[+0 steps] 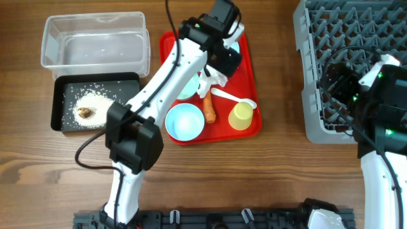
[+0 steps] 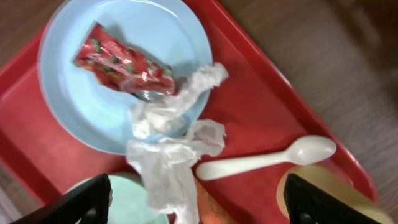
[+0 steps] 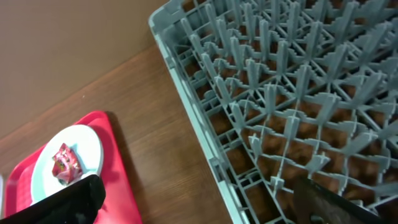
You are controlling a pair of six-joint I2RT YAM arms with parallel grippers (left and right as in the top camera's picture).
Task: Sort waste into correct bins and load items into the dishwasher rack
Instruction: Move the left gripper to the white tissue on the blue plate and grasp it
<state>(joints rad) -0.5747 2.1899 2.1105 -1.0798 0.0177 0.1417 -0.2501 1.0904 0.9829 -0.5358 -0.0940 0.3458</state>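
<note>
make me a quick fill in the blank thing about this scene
1. The wrapper lies on the blue ___.
2. The cup is coloured ___.
3. The spoon lies on the ___ tray.

Missing words: plate; yellow; red.
</note>
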